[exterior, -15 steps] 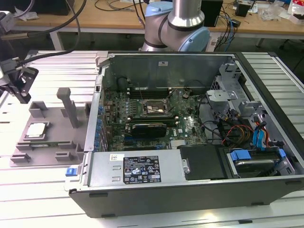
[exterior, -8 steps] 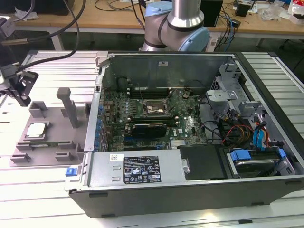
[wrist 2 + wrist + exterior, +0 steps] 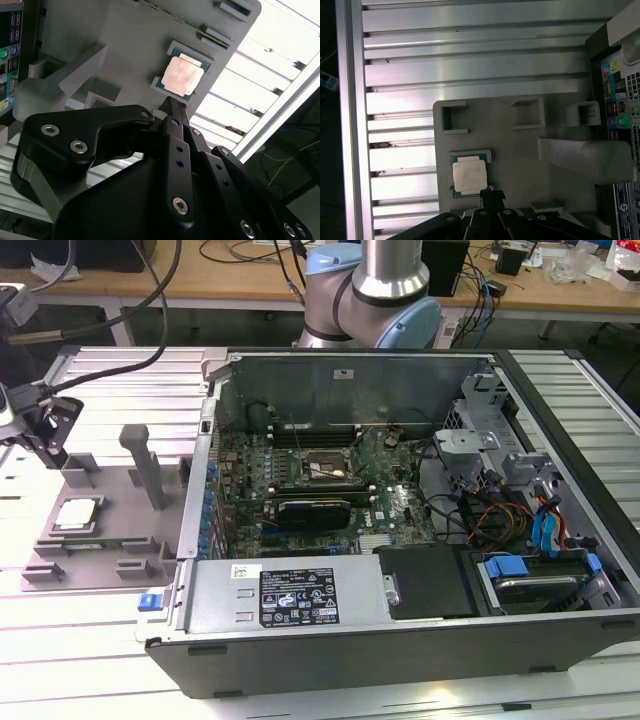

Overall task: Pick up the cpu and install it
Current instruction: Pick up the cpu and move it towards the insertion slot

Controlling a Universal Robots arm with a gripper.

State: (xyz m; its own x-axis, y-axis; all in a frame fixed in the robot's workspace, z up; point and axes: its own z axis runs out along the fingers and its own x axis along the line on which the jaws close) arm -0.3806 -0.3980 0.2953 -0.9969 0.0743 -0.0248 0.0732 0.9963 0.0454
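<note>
The cpu [image 3: 78,514] is a small square chip with a silver top, lying flat in a recess of the grey fixture tray [image 3: 112,492] at the exterior view's left. Both wrist views look down on the cpu [image 3: 183,76] [image 3: 469,177] in the tray [image 3: 125,50] [image 3: 520,165]. My gripper [image 3: 52,447] hangs above the tray's far left corner, apart from the chip. Its black fingers meet in one narrow tip [image 3: 167,101] [image 3: 492,192] just beside the chip, holding nothing. The black motherboard socket [image 3: 315,472] lies inside the open computer case.
The open computer case [image 3: 400,640] takes up the middle and right, its wall rising right beside the tray. A tall grey post [image 3: 143,455] stands on the tray between the chip and the case. Ribbed aluminium table [image 3: 90,640] surrounds everything. Cables hang at the left.
</note>
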